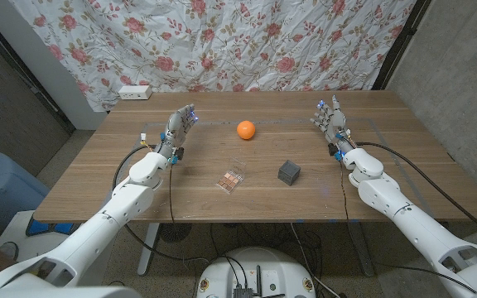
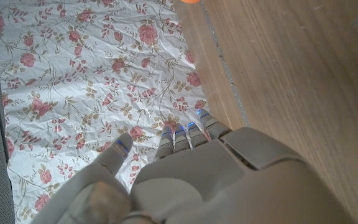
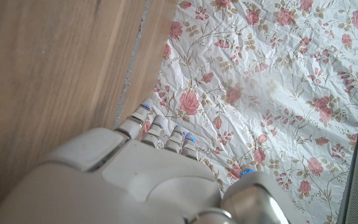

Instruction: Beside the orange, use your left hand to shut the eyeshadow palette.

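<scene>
The left hand (image 1: 180, 126) stands up over the wooden table (image 1: 139, 199), smooth pale-grey shells on its back, fingers apart and straight with small blue-lit tips, and nothing in its hold. In the left wrist view that same hand (image 2: 216, 180) shows a broad rounded casing, its fingers (image 2: 185, 134) reaching toward the crumpled floral cloth (image 2: 92, 68), white with pink roses and thin brown stems. Taking the orange (image 1: 246, 130) as the marker: the left hand sits well apart from it on the robot's left side, at about the same depth of the table. The orange itself is a round, matte, bright ball, alone on the brown grain. Nearer the robot than the orange, and slightly to its left side, lies the eyeshadow palette (image 1: 232, 181), a small flat square thing with pinkish-brown pans; whether its lid is up is too small to tell. Just to the robot's right of the palette, also nearer than the orange, stands a dark grey cube (image 1: 288, 172), matte and sharp-edged. The right hand (image 1: 330, 118) is raised well to the right of the orange, fingers spread, holding nothing; the right wrist view shows its glossy grey back (image 3: 135, 180) against the same flowered cloth. A white power strip (image 1: 134, 92) lies on the table's far left corner.
</scene>
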Motion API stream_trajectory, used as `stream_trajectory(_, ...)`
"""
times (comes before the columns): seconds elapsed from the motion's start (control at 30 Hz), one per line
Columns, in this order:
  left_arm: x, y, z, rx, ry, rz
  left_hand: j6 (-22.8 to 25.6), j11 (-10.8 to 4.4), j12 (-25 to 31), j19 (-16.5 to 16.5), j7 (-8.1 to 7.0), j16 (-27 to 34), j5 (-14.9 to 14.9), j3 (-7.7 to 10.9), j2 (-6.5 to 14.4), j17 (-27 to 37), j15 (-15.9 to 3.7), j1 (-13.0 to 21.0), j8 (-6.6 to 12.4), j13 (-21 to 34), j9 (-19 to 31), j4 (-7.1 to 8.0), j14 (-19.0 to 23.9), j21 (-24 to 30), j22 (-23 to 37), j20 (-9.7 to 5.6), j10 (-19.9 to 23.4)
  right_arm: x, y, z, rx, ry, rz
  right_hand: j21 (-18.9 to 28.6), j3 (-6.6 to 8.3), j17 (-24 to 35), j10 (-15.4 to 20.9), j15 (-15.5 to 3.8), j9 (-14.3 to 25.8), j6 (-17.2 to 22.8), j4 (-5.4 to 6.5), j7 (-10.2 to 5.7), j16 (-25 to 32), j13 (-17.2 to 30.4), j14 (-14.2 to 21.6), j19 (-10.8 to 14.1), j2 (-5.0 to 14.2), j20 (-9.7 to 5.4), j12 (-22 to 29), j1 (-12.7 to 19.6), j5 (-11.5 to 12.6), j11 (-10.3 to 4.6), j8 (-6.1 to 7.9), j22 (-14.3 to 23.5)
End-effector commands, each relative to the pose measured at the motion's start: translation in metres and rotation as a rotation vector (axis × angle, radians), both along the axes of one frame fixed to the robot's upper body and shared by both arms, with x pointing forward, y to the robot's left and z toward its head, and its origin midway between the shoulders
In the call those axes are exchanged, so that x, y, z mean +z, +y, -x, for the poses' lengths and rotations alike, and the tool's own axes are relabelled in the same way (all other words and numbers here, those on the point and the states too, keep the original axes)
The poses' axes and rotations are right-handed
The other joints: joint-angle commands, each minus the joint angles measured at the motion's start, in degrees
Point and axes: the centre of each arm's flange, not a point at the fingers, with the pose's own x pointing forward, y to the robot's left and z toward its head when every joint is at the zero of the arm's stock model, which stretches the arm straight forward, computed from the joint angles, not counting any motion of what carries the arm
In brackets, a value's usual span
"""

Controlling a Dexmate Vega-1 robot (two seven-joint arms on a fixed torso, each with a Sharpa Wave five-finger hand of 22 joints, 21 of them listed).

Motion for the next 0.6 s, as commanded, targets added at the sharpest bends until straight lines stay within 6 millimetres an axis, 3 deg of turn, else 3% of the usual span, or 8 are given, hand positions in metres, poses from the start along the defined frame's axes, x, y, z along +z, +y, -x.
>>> stream_trajectory(0.03, 0.005, -0.006, 0.021, 0.021, -0.038, -0.103, 1.26, -0.72, 0.40, -0.43, -0.14, -0.26, 0.14, 0.05, 4.64, 0.07, -0.32, 0.50, 0.47, 0.26, 0.17, -0.60, -0.51, 0.00, 0.31, -0.70, 0.42, 0.000, 0.000, 0.000, 0.000, 0.000, 0.000, 0.31, -0.07, 0.21, -0.04, -6.59, 0.31, -0.04, 0.45, -0.48, 0.30, 0.07, -0.17, 0.37, 5.60, -0.17, 0.37, -0.04, 0.37, -0.25, 0.34, 0.12)
stream_trajectory(0.5, 0.010, -0.005, 0.041, 0.057, -0.066, -0.200, 3.32, -0.69, 0.99, -1.57, 0.18, -0.25, 0.08, 0.31, 4.84, 0.18, -0.54, 0.50, 0.71, 0.26, 0.18, -0.93, -1.06, -0.13, 0.34, -0.81, 3.14, 0.000, 0.000, 0.000, 0.000, -0.001, 0.000, 0.31, -0.08, 0.23, -0.04, -6.57, 0.31, -0.03, 0.45, -0.53, 0.29, 0.07, -0.18, 0.37, 5.61, -0.17, 0.37, -0.04, 0.38, -0.33, 0.34, 0.12)
stream_trajectory(0.6, 0.012, -0.007, 0.046, 0.071, -0.091, -0.253, 3.46, -0.69, 0.83, -3.17, 0.46, -0.44, 0.03, 0.14, 4.81, 0.35, -0.75, 0.11, 0.54, 0.26, 0.18, -0.55, -2.26, -0.52, 0.36, -1.01, 3.32, 0.000, 0.000, 0.000, 0.000, -0.001, 0.000, 0.32, -0.09, 0.23, -0.03, -6.56, 0.31, -0.01, 0.45, -0.59, 0.30, 0.07, -0.17, 0.38, 5.61, -0.17, 0.37, -0.04, 0.38, -0.31, 0.34, 0.12)
